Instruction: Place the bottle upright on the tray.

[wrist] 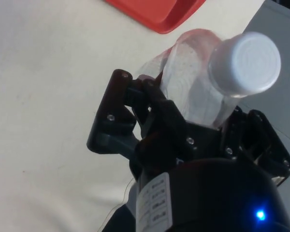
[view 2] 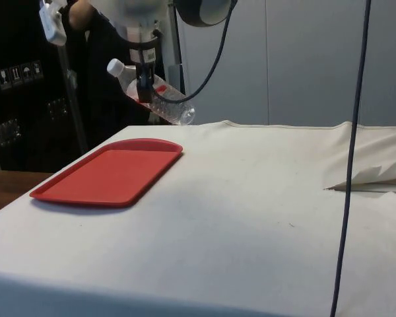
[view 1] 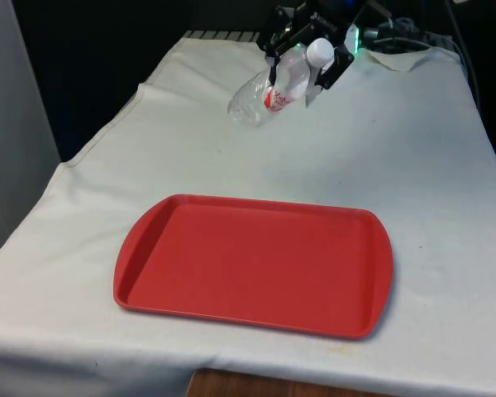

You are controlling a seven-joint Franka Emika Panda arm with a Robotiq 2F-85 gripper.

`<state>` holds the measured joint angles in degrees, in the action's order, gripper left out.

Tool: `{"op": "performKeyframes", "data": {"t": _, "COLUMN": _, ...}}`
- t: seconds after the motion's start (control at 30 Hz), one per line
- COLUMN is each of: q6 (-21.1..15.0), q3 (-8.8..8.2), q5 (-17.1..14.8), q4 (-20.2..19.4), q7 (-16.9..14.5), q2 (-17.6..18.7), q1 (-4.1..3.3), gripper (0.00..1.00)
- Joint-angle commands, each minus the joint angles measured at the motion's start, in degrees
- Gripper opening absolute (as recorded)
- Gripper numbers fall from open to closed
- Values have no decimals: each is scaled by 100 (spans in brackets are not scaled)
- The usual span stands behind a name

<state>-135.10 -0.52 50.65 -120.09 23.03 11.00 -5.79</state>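
One red tray (view 1: 256,265) lies bare on the near part of the desk (view 1: 430,165), towards the front view's left of centre. Further right in that view and well back, the gripper (view 1: 302,66) holds the clear bottle (view 1: 273,89) off the white cloth, its black fingers pinching the body just below the neck. The bottle is tilted, its white cap (view 1: 320,51) up towards the front view's right and its base down towards the left.

The step in hand looks like the carry: the bottle is lifted but well apart from the tray. The next move calls for bringing it over the tray's flat middle, turning the wrist until the base points straight down, then lowering it until the base rests flat before letting go. A tilted release would likely tip so light a bottle.

The side view makes plain that the bottle (view 2: 155,92) hangs clear above the desk, beyond the tray's (view 2: 112,173) far end, which the front view leaves uncertain. The wrist view shows the fingers (wrist: 159,108) closed around the bottle (wrist: 193,87) close under the cap (wrist: 245,63).
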Motion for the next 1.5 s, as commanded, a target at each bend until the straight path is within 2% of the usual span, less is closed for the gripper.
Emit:
{"op": "performKeyframes", "data": {"t": 0.0, "q6": -103, "q3": -29, "q5": 23, "q4": 52, "q7": 57, "q2": 46, "q1": 23, "gripper": 14}}
{"op": "performKeyframes", "data": {"t": 0.03, "q6": -17, "q3": -11, "q5": 0, "q4": 23, "q7": 23, "q2": 23, "q1": 6, "gripper": 14}}
{"op": "performKeyframes", "data": {"t": 0.33, "q6": -321, "q3": -120, "q5": 17, "q4": 258, "q7": 281, "q2": 212, "q1": 46, "gripper": 14}}
{"op": "performKeyframes", "data": {"t": 0.37, "q6": -241, "q3": -115, "q5": 0, "q4": 229, "q7": 258, "q2": 183, "q1": 29, "gripper": 14}}
{"op": "performKeyframes", "data": {"t": 0.4, "q6": -338, "q3": -132, "q5": 17, "q4": 286, "q7": 309, "q2": 229, "q1": 52, "gripper": 14}}
{"op": "performKeyframes", "data": {"t": 0.63, "q6": -516, "q3": -189, "q5": 0, "q4": 481, "q7": 498, "q2": 390, "q1": 57, "gripper": 14}}
{"op": "performKeyframes", "data": {"t": 0.7, "q6": -458, "q3": -189, "q5": 0, "q4": 481, "q7": 510, "q2": 390, "q1": 46, "gripper": 14}}
{"op": "performKeyframes", "data": {"t": 0.77, "q6": -590, "q3": -206, "q5": -17, "q4": 596, "q7": 596, "q2": 493, "q1": 74, "gripper": 14}}
{"op": "performKeyframes", "data": {"t": 1.0, "q6": -791, "q3": -258, "q5": -46, "q4": 796, "q7": 808, "q2": 676, "q1": 103, "gripper": 14}}
{"op": "performKeyframes", "data": {"t": 1.03, "q6": -682, "q3": -252, "q5": -6, "q4": 745, "q7": 773, "q2": 625, "q1": 74, "gripper": 14}}
{"op": "performKeyframes", "data": {"t": 1.07, "q6": -814, "q3": -264, "q5": -46, "q4": 814, "q7": 837, "q2": 693, "q1": 109, "gripper": 14}}
{"op": "performKeyframes", "data": {"t": 1.13, "q6": -882, "q3": -281, "q5": -40, "q4": 865, "q7": 894, "q2": 745, "q1": 120, "gripper": 14}}
{"op": "performKeyframes", "data": {"t": 1.23, "q6": -980, "q3": -315, "q5": -40, "q4": 934, "q7": 974, "q2": 814, "q1": 132, "gripper": 14}}
{"op": "performKeyframes", "data": {"t": 1.27, "q6": -888, "q3": -315, "q5": -11, "q4": 900, "q7": 963, "q2": 773, "q1": 103, "gripper": 14}}
{"op": "performKeyframes", "data": {"t": 1.3, "q6": -1008, "q3": -327, "q5": -40, "q4": 957, "q7": 997, "q2": 837, "q1": 132, "gripper": 14}}
{"op": "performKeyframes", "data": {"t": 1.47, "q6": -1197, "q3": -395, "q5": -34, "q4": 1106, "q7": 1163, "q2": 985, "q1": 149, "gripper": 14}}
